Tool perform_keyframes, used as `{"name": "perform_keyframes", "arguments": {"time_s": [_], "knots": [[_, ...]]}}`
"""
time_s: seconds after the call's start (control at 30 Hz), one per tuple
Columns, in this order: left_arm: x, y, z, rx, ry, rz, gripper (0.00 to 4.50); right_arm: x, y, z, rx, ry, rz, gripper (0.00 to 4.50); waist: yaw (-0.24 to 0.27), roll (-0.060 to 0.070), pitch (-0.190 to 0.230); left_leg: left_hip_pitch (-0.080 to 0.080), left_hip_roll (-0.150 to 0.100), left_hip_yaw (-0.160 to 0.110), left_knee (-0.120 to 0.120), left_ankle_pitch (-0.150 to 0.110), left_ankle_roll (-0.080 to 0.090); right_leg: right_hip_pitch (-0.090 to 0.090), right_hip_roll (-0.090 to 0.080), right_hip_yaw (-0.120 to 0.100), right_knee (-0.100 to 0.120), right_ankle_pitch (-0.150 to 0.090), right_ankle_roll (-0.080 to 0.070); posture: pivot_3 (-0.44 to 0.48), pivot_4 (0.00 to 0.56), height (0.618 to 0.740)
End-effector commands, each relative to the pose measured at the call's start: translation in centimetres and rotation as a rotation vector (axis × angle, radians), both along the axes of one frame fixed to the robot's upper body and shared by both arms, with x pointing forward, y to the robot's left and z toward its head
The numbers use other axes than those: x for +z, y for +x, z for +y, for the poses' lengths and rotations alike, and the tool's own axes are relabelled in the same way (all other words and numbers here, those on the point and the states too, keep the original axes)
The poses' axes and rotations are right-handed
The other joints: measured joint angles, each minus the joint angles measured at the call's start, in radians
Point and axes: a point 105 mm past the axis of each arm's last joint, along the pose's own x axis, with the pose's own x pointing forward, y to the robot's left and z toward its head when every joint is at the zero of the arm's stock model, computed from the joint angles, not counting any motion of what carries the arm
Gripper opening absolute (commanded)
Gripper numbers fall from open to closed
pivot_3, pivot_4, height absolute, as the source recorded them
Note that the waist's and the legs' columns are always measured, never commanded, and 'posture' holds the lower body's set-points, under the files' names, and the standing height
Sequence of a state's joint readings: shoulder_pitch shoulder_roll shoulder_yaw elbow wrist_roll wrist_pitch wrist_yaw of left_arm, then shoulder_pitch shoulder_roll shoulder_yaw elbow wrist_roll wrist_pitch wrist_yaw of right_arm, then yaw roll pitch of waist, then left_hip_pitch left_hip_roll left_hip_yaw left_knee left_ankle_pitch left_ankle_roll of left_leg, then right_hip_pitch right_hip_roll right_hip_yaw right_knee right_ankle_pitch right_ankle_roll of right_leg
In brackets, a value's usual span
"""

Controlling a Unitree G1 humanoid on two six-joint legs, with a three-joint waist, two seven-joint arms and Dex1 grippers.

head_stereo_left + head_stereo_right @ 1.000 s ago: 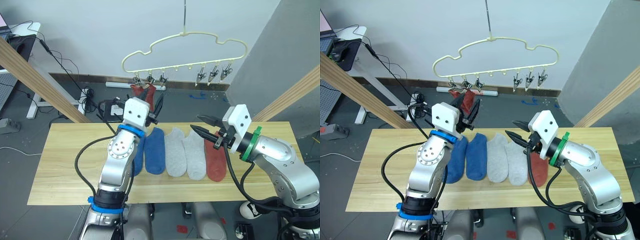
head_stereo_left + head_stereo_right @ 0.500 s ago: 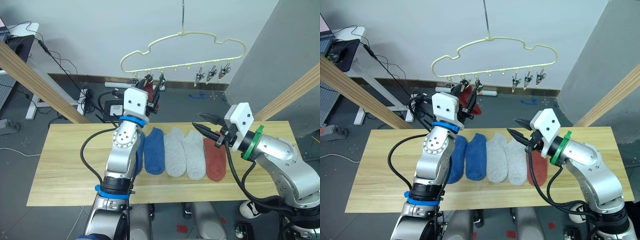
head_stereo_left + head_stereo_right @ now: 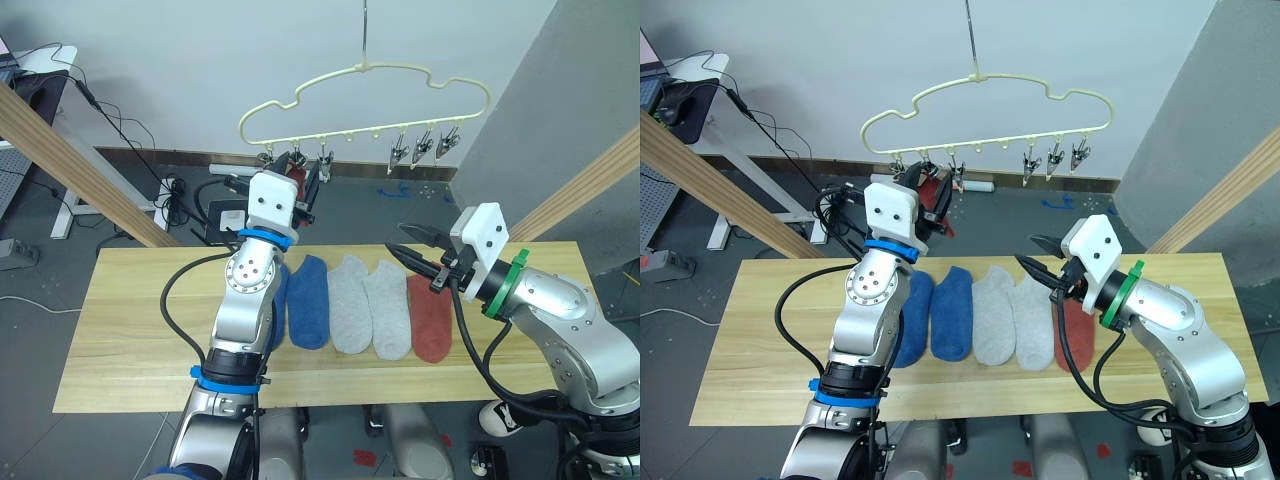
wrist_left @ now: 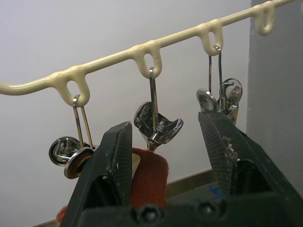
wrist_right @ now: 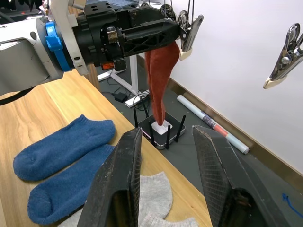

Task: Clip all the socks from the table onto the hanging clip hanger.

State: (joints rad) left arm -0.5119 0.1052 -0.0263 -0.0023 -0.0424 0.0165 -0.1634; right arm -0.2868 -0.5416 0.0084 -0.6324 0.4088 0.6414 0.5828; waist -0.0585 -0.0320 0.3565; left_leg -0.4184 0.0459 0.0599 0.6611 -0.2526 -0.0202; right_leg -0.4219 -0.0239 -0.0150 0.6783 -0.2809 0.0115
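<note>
Hanger: pale yellow-green clip hanger [image 3: 368, 100] hangs by its hook above and behind the tabletop [image 3: 130, 330], with a row of metal clips [image 4: 156, 125] along its lower bar.
Left gripper: my left gripper [image 3: 300, 185] is raised to the clips at the hanger's left end; its fingers [image 4: 111, 161] are spread apart, with a red sock [image 5: 161, 80] between them. I cannot tell whether a finger touches it.
Red sock: its top edge sits right under a clip and the rest hangs down. I cannot tell whether the clip grips it.
Right gripper: my right gripper [image 3: 415, 252] hovers above the row of socks with its fingers apart, holding nothing.
Tabletop socks: five lie side by side in a row, two blue socks [image 3: 308, 300] on the left, two grey socks [image 3: 350, 303] in the middle, one more red sock [image 3: 432, 317] on the right.
</note>
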Motion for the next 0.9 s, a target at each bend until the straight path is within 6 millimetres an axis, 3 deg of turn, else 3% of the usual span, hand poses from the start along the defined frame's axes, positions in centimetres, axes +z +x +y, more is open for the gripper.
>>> {"name": "perform_keyframes", "arguments": {"time_s": [0.03, 0.2, 0.37, 0.67, 0.9], "knots": [[1.2, -0.6, -1.4, -0.072, 0.005, -0.052, 2.47, 1.0, -0.4, -0.2, 0.0, 0.015, -0.049, 1.72, 0.0, 0.0, 0.0, 0.0, 0.0, 0.0, 0.0, 0.0, 0.0, 0.0, 0.0, 0.0, 0.0, 0.0, 0.0, -0.178, 0.374, 0.74], [0.8, -1.4, -2.0, -0.112, 0.051, -0.062, 2.47, 1.0, -0.4, -0.2, -0.002, 0.016, -0.047, 1.72, -0.001, 0.0, 0.0, 0.0, 0.0, 0.0, 0.0, 0.0, 0.0, 0.0, 0.0, 0.0, 0.0, 0.0, 0.0, -0.178, 0.374, 0.74], [0.3, -2.3, -1.4, -0.095, 0.059, -0.051, 2.47, 1.0, -0.4, -0.2, -0.003, 0.016, -0.046, 1.72, -0.001, 0.0, 0.0, 0.0, 0.0, 0.0, 0.0, 0.0, 0.0, 0.0, 0.0, 0.0, 0.0, 0.0, 0.0, -0.171, 0.37, 0.74], [0.9, -1.1, 0.1, 0.023, 0.012, -0.051, 2.47, 1.4, -0.9, 0.4, 0.05, 0.034, -0.05, 1.72, 0.001, 0.0, 0.0, 0.0, 0.0, 0.0, 0.0, 0.0, 0.0, 0.0, 0.0, 0.0, 0.0, 0.0, 0.0, -0.167, 0.37, 0.74], [0.9, -0.9, -0.1, 0.052, -0.01, -0.05, 2.47, 1.9, -1.2, 0.7, 0.079, 0.055, -0.056, 1.72, 0.0, 0.0, 0.0, 0.0, 0.0, 0.0, 0.0, 0.0, 0.0, 0.0, 0.0, 0.0, 0.0, 0.0, 0.0, -0.17, 0.373, 0.74]]}}
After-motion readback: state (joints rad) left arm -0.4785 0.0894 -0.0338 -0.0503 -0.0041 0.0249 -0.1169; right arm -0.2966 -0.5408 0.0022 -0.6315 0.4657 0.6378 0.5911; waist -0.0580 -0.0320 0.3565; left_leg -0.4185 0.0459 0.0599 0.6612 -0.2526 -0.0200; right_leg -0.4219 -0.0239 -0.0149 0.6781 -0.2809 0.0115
